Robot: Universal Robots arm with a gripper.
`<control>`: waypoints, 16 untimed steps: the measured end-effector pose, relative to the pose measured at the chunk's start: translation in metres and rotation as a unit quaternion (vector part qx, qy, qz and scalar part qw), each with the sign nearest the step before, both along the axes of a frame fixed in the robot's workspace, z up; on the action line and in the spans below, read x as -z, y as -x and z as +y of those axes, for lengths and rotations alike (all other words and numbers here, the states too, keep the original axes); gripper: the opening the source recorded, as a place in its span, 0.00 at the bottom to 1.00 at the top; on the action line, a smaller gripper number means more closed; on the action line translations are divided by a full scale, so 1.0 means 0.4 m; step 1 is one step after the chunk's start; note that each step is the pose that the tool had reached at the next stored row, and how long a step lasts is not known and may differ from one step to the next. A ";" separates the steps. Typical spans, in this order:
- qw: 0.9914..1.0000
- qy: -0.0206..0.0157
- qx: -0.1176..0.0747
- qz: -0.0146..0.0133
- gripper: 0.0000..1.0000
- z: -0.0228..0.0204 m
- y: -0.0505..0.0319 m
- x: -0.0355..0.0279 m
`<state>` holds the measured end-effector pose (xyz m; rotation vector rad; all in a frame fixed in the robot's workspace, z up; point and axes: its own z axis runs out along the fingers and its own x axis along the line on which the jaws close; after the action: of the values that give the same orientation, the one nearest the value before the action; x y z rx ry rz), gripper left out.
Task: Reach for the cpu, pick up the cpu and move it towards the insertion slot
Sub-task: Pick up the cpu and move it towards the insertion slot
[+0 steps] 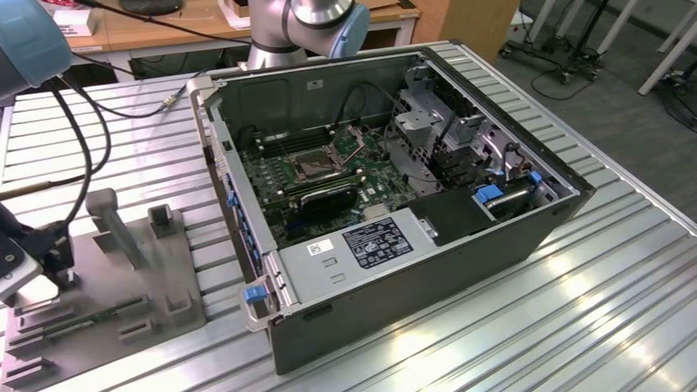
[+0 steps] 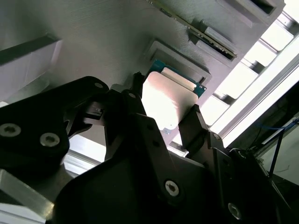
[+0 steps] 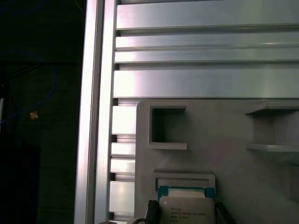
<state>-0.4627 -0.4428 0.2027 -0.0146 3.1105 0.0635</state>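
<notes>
In both wrist views the cpu (image 2: 168, 95) (image 3: 187, 209) is a silvery square chip with a teal rim. It lies by a shallow recess of the grey plastic tray (image 3: 224, 140). My gripper (image 2: 164, 100) (image 3: 184, 213) straddles it, one black finger (image 2: 136, 86) against one edge and the other finger (image 2: 194, 119) against the opposite edge, shut on the chip. The insertion slot (image 1: 310, 167) is the dark-centred, metal-framed square on the green motherboard inside the open computer case (image 1: 436, 269), well off to the exterior view's right of the tray.
The tray (image 1: 163, 269) carries upright grey posts (image 1: 114, 224) and a long green memory stick (image 1: 82, 322). My arm's wrist (image 1: 22, 253) and its cables (image 1: 82, 139) hang over the tray's left end. The case walls (image 1: 224, 171) rise between tray and motherboard. Ribbed aluminium table (image 3: 205, 84) surrounds everything.
</notes>
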 end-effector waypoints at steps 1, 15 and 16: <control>1.000 0.000 0.000 0.000 0.55 0.000 0.000 -0.002; 1.000 0.000 0.000 0.000 0.55 0.000 0.000 -0.012; 1.000 0.000 0.000 0.000 0.55 0.000 0.000 -0.013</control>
<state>-0.4626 -0.4428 0.2077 -0.0146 3.1103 0.0644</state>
